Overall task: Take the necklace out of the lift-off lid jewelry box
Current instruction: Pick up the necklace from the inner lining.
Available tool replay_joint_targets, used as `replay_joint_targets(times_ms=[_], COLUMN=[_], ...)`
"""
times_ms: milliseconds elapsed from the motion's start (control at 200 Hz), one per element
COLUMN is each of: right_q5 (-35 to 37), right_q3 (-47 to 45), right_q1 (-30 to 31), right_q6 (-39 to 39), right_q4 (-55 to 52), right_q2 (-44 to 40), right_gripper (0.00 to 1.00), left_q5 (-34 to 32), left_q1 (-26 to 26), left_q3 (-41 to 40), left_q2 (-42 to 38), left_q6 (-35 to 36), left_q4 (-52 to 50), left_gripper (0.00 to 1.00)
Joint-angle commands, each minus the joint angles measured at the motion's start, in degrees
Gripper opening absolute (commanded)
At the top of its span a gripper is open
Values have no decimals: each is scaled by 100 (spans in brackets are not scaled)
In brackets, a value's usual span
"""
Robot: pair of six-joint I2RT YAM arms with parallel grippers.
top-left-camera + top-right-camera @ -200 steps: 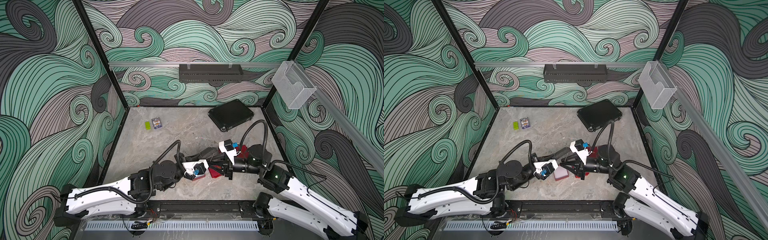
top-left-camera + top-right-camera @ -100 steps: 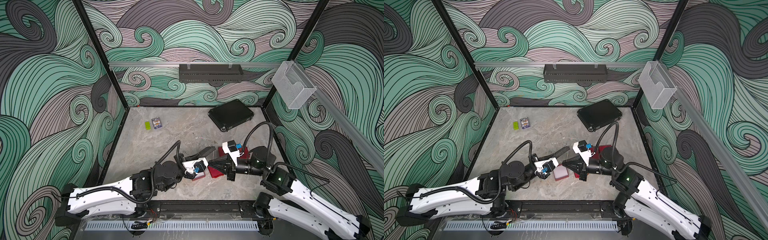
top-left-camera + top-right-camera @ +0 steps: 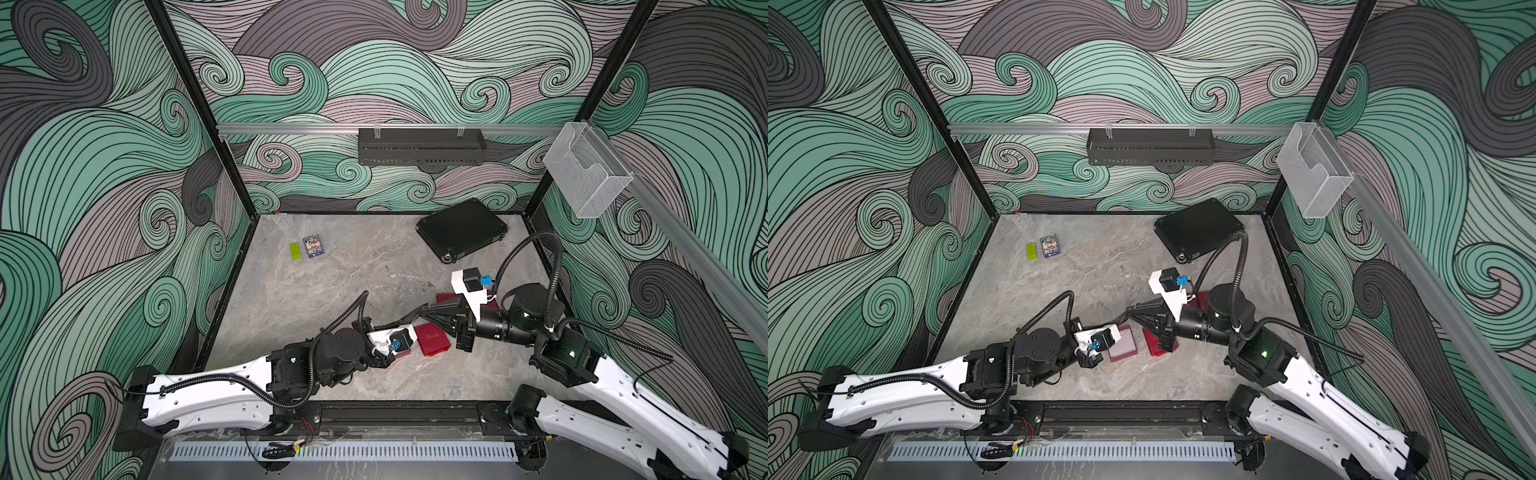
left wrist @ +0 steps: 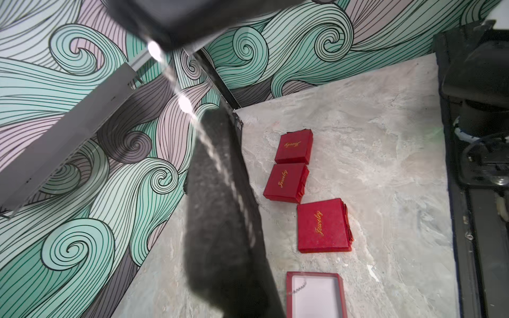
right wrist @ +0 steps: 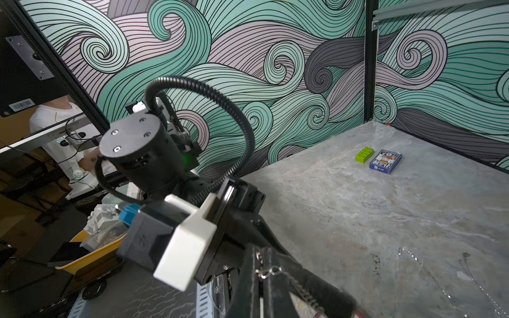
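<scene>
Well above table (image 3: 311,291) by open jewelry box (image 4: 314,273), necklace (image 5: 264,271) hangs between grippers: right gripper (image 3: 427,308) clamped on clasp end, left gripper (image 3: 412,315) fingers together on chain. I raise right gripper and lower left.

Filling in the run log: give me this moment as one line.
left gripper: shut on necklace | right gripper: shut on necklace | jewelry box: open, some chain inside
</scene>
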Motion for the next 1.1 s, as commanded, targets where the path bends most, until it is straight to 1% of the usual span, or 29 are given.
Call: replay_joint_targets(times_ms=[0, 145, 355, 580, 750, 946, 1011, 1096], right_q5=[242, 438, 539, 647, 499, 182, 113, 12], right_q3=[309, 584, 1136, 1841, 2255, 2481, 2571, 2781], right_q1=[-27, -45, -132, -404, -765, -1032, -1099, -1195], right_q6=[-160, -245, -394, -329, -50, 114, 157, 156], right_q4=[-55, -94, -302, -557, -695, -683, -691, -762], right_q2=[179, 467, 1048, 1809, 2360, 2867, 2976, 3082], right_gripper=[0, 0, 0, 0, 0, 0, 0, 0], left_q5=[171, 382, 603, 707, 678, 784, 905, 1230], left_q1=[-23, -32, -43, -48, -47, -47, -46, -47], left_q3=[-155, -359, -680, -1013, -1150, -1341, -1384, -1439], left_q2=[4, -90, -398, -769, -1008, -1223, -1199, -1064], left_q6=[-336, -588, -1083, -1404, -1602, -1706, -1724, -1719], left_q4=[-124, -142, -285, -480, -711, -590, -545, -414], left_gripper=[0, 0, 0, 0, 0, 0, 0, 0])
